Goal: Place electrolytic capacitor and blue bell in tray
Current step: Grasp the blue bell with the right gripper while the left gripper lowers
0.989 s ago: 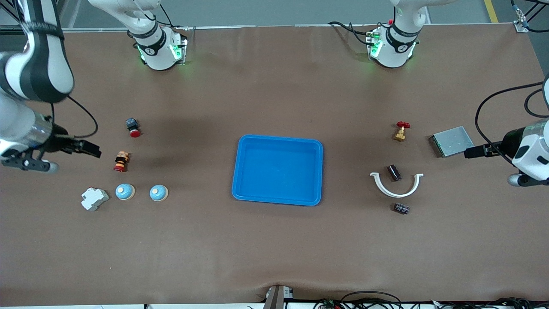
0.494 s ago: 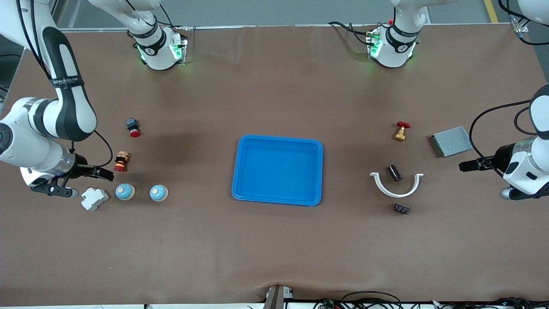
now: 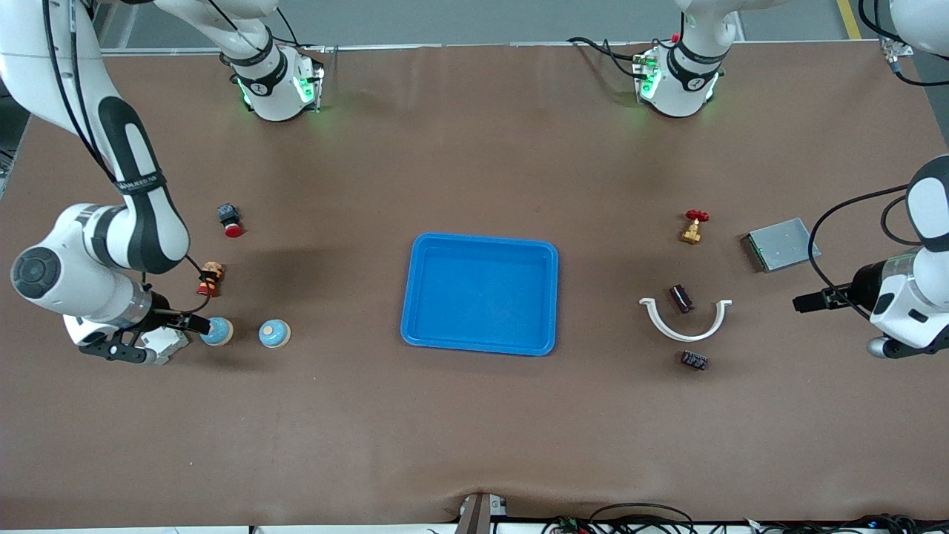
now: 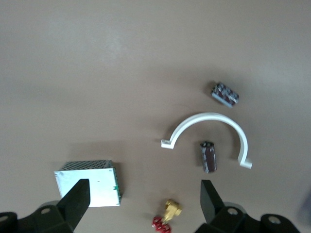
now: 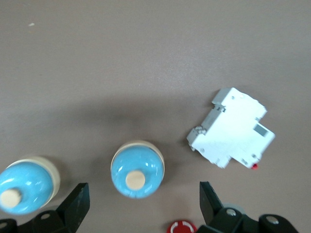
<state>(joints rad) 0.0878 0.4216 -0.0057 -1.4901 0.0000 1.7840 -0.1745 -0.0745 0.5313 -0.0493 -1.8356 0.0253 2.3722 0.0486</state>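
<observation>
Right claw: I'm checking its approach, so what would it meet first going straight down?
Probably the nearer blue bell, centred between the open right claw fingers; depth is unclear.

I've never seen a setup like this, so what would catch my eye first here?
Probably the bright blue tray lying bare in the middle of the brown table. Next, two blue bells sit side by side toward the right arm's end, where the right gripper, open, hangs over a white switch block. The left gripper waits open at its own end.
</observation>
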